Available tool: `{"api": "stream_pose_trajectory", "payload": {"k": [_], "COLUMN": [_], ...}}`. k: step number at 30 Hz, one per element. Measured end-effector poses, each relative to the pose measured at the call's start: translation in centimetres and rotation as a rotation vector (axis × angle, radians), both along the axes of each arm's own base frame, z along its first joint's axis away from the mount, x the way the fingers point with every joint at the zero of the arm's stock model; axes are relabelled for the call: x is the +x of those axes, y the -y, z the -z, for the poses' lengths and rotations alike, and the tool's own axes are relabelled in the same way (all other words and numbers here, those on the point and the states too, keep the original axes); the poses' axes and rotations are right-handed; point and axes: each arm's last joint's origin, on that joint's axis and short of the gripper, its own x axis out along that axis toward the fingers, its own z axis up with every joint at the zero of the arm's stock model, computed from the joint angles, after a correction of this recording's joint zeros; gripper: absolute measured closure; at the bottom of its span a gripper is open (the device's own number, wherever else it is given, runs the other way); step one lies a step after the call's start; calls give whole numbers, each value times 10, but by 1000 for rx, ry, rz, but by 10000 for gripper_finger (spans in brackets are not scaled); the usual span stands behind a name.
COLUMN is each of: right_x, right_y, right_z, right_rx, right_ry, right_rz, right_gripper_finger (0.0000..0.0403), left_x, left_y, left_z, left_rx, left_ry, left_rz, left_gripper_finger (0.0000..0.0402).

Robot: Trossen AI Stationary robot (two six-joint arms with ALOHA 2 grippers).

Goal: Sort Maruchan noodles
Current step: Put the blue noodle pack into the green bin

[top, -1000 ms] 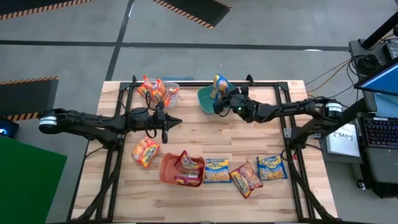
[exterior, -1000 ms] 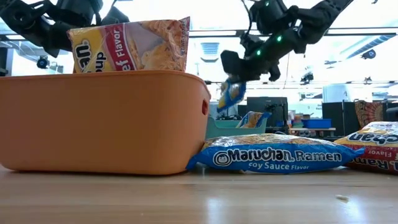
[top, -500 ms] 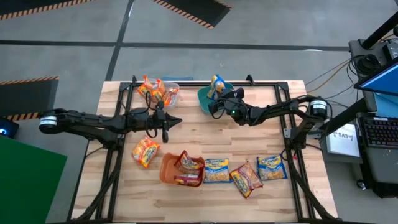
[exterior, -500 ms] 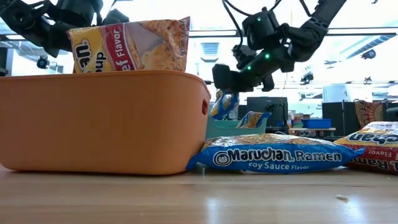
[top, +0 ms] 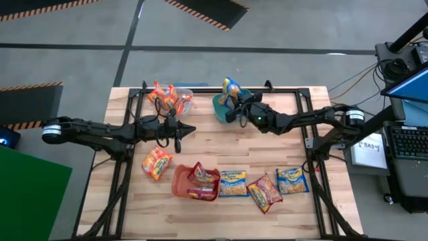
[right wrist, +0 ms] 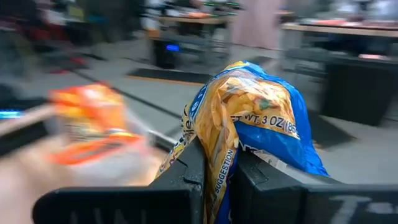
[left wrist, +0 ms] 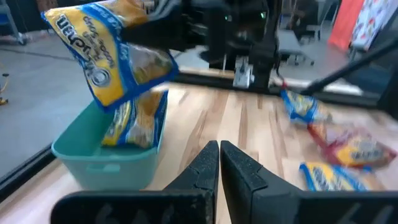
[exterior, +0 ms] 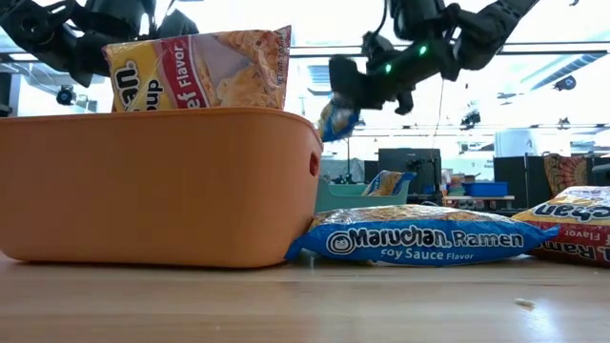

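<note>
My right gripper (top: 237, 107) is shut on a blue Maruchan packet (top: 230, 88) above the teal tub (top: 221, 109) at the table's far middle; it also shows in the low view (exterior: 348, 88). A second blue packet (left wrist: 138, 118) stands in that tub. My left gripper (top: 177, 137) is shut and empty above the table's left middle, its fingers (left wrist: 219, 163) pointing toward the tub. Orange packets (top: 166, 97) stand in the clear tub, and dark red packets (top: 200, 179) stand in the orange tub (exterior: 152, 186). My right gripper pinches the blue packet between its two fingers at a crumpled edge (right wrist: 214, 134). The fingers come roughly level from the table's right side. The packet (left wrist: 112, 59) sticks out past the fingertips, tilted, lifted clear above the teal tub.
Loose packets lie on the near part of the table: an orange one (top: 156, 163), a blue one (top: 233, 183), a dark red one (top: 264, 192) and another blue one (top: 291, 179). A black frame runs along the table's sides and far edge (top: 287, 89).
My right gripper has dipped toward the teal tub and then risen again, staying shut on the blue packet. The packet now hangs higher above the tub than a second ago, a little farther toward the table's left.
</note>
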Motion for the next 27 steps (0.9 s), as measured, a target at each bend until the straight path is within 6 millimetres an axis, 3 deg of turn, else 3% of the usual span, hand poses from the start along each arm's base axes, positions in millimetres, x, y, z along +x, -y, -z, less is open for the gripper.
{"api": "stream_pose_trajectory", "payload": {"k": [6,12,21,27], "right_x": [-7,-14,-16,-7], "right_y": [-18,-37,-53,-54], "right_z": [-24,-36,-15,-7], "right_rx": [-19,-78,-187,-216], "right_ry": [99,290,458,497], "right_rz": [-223,-425,-498,-525], "right_gripper_finger": [378,378,378,378], "left_x": [1,1,1,18], "left_y": [0,0,0,-2], "left_z": [-11,-22,-30,-18], "left_rx": [-13,-17,-19,-45], "left_ry": [124,235,339,395], "left_rz": [-3,-1,3,16], "left_gripper_finger": [385,328,189,143]}}
